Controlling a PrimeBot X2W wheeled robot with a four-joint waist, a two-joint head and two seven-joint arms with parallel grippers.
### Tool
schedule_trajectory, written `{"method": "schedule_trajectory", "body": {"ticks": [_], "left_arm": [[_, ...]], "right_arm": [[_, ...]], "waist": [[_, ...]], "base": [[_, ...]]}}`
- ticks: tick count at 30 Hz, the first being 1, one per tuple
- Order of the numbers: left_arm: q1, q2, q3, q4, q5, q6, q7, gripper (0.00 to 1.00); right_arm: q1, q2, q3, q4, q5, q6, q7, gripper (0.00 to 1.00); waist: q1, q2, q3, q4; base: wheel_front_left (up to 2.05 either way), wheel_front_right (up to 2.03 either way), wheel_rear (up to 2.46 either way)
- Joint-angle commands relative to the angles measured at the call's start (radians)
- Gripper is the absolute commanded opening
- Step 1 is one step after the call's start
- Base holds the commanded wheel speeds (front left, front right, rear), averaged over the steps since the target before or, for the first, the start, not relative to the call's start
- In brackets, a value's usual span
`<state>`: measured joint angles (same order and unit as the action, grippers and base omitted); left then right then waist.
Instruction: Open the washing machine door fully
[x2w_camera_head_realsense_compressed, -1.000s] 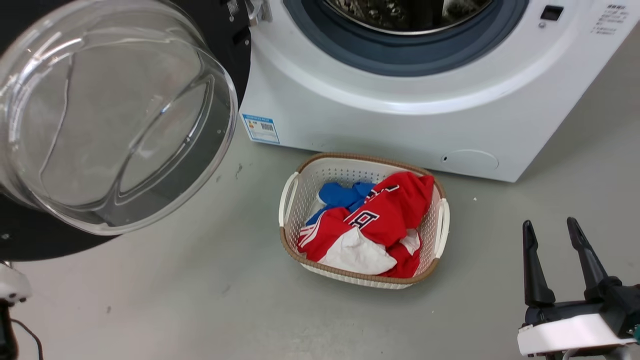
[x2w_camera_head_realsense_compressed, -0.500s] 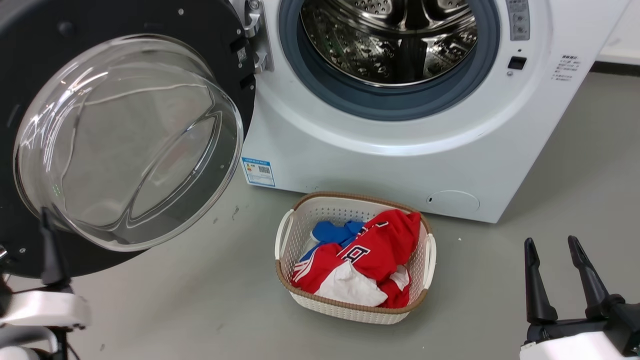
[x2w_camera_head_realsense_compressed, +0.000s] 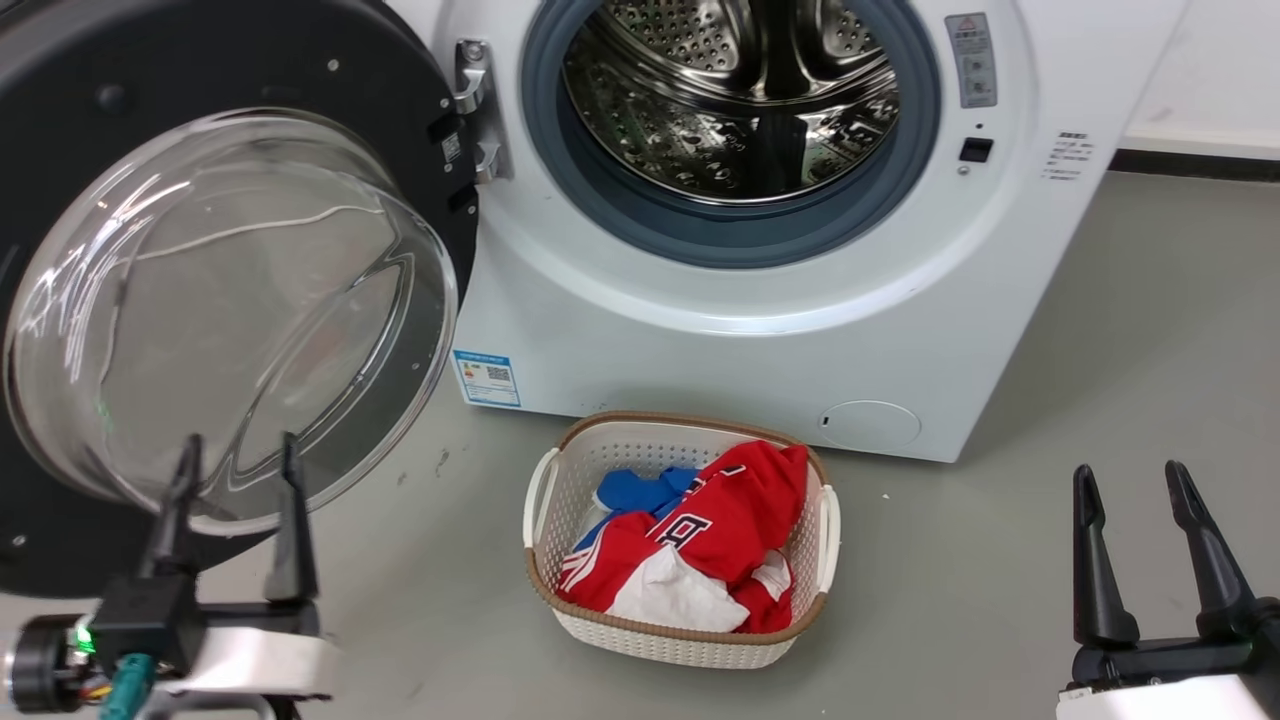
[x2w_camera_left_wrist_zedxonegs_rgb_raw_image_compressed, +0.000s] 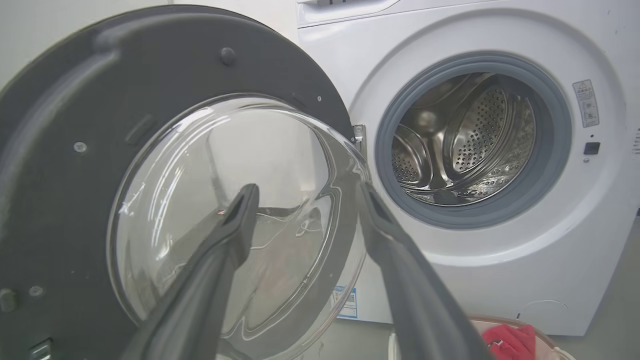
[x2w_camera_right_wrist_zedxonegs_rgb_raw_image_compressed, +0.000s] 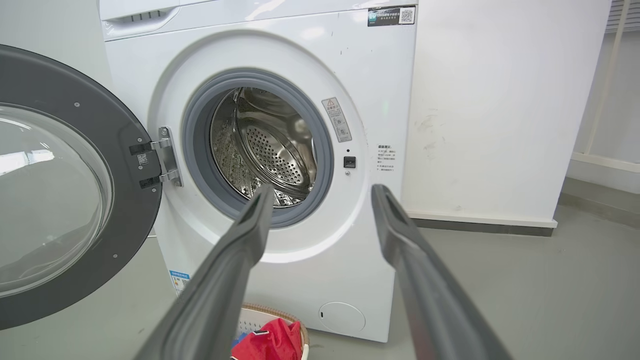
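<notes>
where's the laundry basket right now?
Head view, lower centre: the laundry basket sits on the floor just in front of the washing machine, below its open drum and right of the swung-out washing machine door.

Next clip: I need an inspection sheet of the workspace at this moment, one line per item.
Surface: grey floor, a few dark specks.
Job's things: washing machine door swung wide on its hinge, clear of the washing machine; steel drum exposed, no laundry seen in it.
Clutter: laundry basket on the floor in front of the machine, holding red, white and blue clothes.
Grippers: left gripper open, in front of the door's glass bowl, contact cannot be told; right gripper open, holding nothing, above the floor.
Cables: short coloured wires at the left wrist.
Surroundings: white wall beside the machine.
</notes>
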<state>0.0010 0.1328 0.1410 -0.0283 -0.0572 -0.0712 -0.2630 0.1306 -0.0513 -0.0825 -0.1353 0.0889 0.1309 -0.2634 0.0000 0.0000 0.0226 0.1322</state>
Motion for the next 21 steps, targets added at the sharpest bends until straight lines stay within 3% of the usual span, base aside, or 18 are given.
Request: {"method": "schedule_trajectory", "body": {"ticks": [1,21], "left_arm": [[0.011,-0.006,-0.004,-0.005,-0.007,-0.005,-0.003,1.0],[0.085,-0.062,-0.093,0.087,-0.011,0.017,-0.003,1.0]], "right_arm": [[0.009,0.002,0.002,-0.006,0.003,0.0,-0.002,1.0],[0.08,0.002,0.023,0.024,0.049,0.0,-0.002,1.0]], "waist": [[0.0,0.0,-0.004,-0.008],[0.0,0.0,-0.04,-0.107]], "base": [[0.0,0.0,0.0],[0.0,0.0,0.0]]}}
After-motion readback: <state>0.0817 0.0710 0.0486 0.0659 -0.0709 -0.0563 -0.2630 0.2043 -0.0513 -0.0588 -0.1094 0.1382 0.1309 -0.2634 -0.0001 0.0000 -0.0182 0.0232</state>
